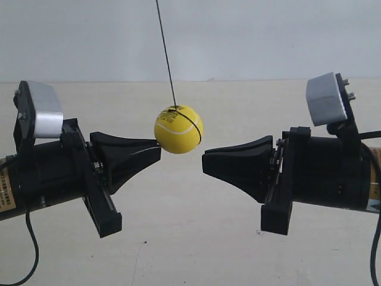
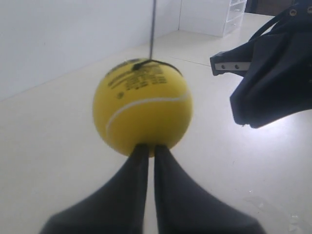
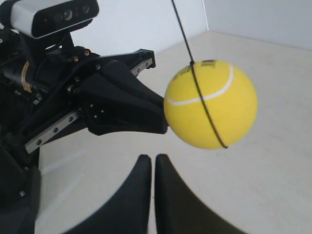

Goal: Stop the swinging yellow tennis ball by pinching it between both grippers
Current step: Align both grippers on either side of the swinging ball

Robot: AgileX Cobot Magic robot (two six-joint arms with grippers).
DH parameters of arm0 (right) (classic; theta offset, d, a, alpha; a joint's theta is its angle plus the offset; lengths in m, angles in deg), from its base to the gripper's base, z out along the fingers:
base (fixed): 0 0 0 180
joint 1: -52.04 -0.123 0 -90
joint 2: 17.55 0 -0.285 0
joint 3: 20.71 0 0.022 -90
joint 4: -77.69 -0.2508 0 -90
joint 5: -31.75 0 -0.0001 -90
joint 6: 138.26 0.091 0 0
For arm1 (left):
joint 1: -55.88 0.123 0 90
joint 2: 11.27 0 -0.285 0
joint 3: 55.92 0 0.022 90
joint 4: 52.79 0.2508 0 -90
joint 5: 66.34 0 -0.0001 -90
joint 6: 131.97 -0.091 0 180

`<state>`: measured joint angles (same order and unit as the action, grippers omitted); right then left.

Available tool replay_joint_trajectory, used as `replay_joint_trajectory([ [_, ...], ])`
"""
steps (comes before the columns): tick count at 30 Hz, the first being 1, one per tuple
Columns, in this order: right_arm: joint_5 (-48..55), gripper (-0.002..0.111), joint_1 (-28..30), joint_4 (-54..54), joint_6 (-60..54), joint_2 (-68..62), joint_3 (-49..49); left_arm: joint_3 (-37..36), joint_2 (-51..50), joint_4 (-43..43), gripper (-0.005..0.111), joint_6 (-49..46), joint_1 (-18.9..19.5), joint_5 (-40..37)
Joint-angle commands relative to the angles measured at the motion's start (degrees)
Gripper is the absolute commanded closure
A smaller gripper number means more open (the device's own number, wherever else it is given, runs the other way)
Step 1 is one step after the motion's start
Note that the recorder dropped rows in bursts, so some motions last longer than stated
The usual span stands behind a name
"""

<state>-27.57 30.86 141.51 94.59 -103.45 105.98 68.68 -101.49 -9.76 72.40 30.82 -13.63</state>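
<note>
While the yellow tennis ball (image 1: 178, 129) is hanging by its string (image 1: 166, 53) against the tip of the left gripper (image 2: 147, 147), jaws pressed together, the right gripper (image 3: 148, 158), jaws likewise together, is hovering just short of it; I judge it should be closing in slowly, level with the ball's underside.

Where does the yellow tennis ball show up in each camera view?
Exterior view: yellow tennis ball at centre, touching the left tool, short of the right tool.
Left wrist view: ball mid-frame, against the left tool's tips.
Right wrist view: ball beyond the right tool's tips, clear of them.
Shared landmark: the black string rising from the ball.
</note>
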Motion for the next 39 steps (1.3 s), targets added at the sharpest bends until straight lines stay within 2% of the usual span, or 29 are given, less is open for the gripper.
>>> replay_joint_trajectory([
  [1,1.09,0.108,-0.15,-0.52,-0.51,0.0,0.25,0.27,-0.22,-0.34,0.102,0.38,-0.29,0.81],
  [7,1.19,0.108,-0.15,-0.65,-0.51,0.0,0.25,0.27,-0.22,-0.35,0.102,0.38,-0.29,0.17],
  [14,1.31,0.108,-0.15,-0.65,-0.76,0.0,0.25,0.27,-0.22,-0.35,0.102,0.38,-0.29,-4.88],
  [39,1.56,0.108,-0.15,-0.43,-0.76,0.0,0.25,0.27,-0.22,-0.35,0.102,-0.01,-0.29,-4.83],
])
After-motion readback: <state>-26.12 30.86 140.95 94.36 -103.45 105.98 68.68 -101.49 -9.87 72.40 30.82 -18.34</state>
